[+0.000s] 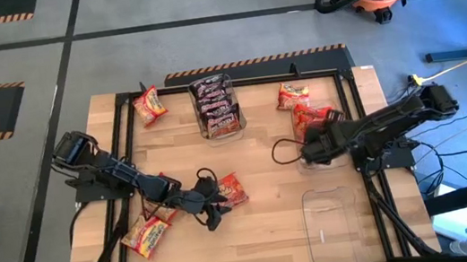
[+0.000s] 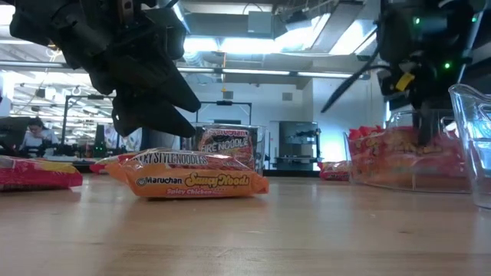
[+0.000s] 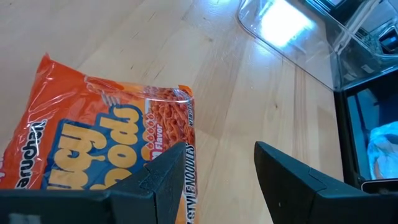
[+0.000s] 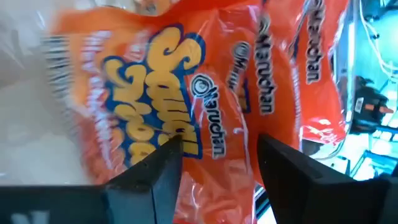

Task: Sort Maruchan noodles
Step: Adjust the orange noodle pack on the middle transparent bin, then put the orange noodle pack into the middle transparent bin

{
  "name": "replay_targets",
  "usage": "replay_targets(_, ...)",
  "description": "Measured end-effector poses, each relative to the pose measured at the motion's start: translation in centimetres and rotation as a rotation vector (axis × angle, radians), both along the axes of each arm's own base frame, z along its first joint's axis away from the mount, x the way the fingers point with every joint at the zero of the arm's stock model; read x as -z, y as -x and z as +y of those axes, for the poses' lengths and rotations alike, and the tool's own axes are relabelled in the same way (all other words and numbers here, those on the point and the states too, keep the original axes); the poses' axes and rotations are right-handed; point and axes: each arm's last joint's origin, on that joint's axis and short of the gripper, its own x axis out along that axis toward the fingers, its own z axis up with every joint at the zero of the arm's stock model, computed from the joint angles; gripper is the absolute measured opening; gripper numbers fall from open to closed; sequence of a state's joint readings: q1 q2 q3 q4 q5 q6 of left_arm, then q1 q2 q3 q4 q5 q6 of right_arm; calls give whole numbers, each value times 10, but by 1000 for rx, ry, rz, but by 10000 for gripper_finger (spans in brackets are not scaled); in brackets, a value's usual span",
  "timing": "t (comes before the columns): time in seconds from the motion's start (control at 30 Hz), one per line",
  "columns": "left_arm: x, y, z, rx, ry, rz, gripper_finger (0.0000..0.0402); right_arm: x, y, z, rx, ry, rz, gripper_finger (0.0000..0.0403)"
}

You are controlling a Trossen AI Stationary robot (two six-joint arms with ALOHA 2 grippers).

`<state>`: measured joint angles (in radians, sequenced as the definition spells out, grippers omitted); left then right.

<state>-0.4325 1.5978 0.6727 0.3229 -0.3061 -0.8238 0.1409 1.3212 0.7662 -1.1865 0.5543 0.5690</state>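
Left of centre in the overhead frame, my left gripper (image 1: 210, 208) hangs with fingers spread and empty beside an orange Maruchan packet (image 1: 230, 188) lying flat on the table (image 1: 264, 226). Right of centre, my right gripper (image 1: 310, 150) sits over a clear bin (image 1: 313, 129) of red-orange packets (image 4: 205, 93), fingers parted, pinching nothing I can see.

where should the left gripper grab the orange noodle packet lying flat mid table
Probably by its near crimped edge. The orange packet lies flat on the table, so coming from above with one finger each side of that edge suits it better than a side approach. The left gripper is open beside that edge, not yet around it. The right gripper is at the bin of orange packets.
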Motion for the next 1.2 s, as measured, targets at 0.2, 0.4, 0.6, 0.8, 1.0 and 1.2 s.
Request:
replay_targets(0.2,0,0,0,-2,3,0,186,-3,-1,-1,17,-17,-2,186)
replay_targets(0.4,-1,0,0,-2,7,-8,186,-41,-16,1,18,-52,-61,186)
replay_targets(0.6,-6,-1,-7,15,35,-69,186,-75,-47,10,-23,-244,-337,186)
replay_targets(0.8,-10,3,-19,12,102,-103,185,-74,-98,22,-273,-434,-775,186)
replay_targets(1.0,-2,17,-35,-32,163,-17,186,-40,-146,29,-437,-419,-899,186)
replay_targets(1.2,14,25,-43,-124,149,47,186,9,-183,33,-507,-365,-934,186)
